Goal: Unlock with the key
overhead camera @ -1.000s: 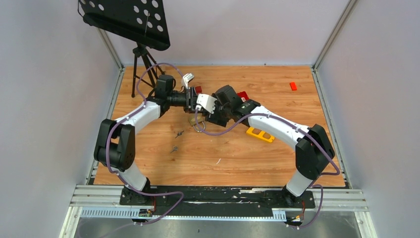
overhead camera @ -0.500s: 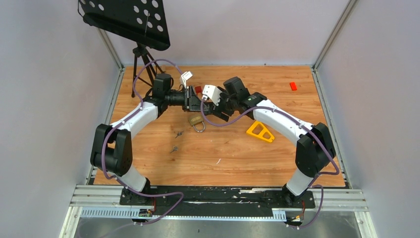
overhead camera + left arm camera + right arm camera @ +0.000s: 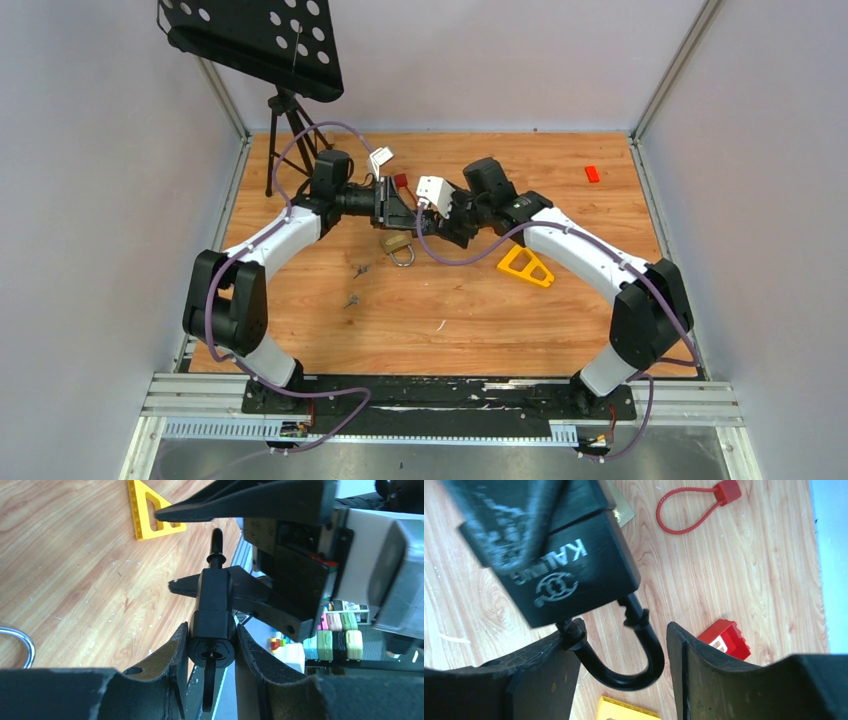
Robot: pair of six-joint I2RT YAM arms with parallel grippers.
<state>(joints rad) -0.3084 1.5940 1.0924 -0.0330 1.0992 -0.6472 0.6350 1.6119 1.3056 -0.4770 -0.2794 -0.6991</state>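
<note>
A black padlock marked KALING is held above the table, and my left gripper is shut on its body. A thin black strip hangs from its keyway; I cannot tell what it is. My right gripper is open and straddles the black shackle. Its left finger touches one shackle leg, while the right finger stands apart. Both grippers meet tip to tip at the back centre. Two small keys lie loose on the table.
A brass padlock lies just below the grippers. A yellow triangle sits under the right forearm. A red cable lock and a red brick lie behind. A small red block is far right, a tripod stand back left.
The right arm has moved up slightly. Its jaws have narrowed slightly around the shackle. The left gripper keeps its hold on the black padlock.
</note>
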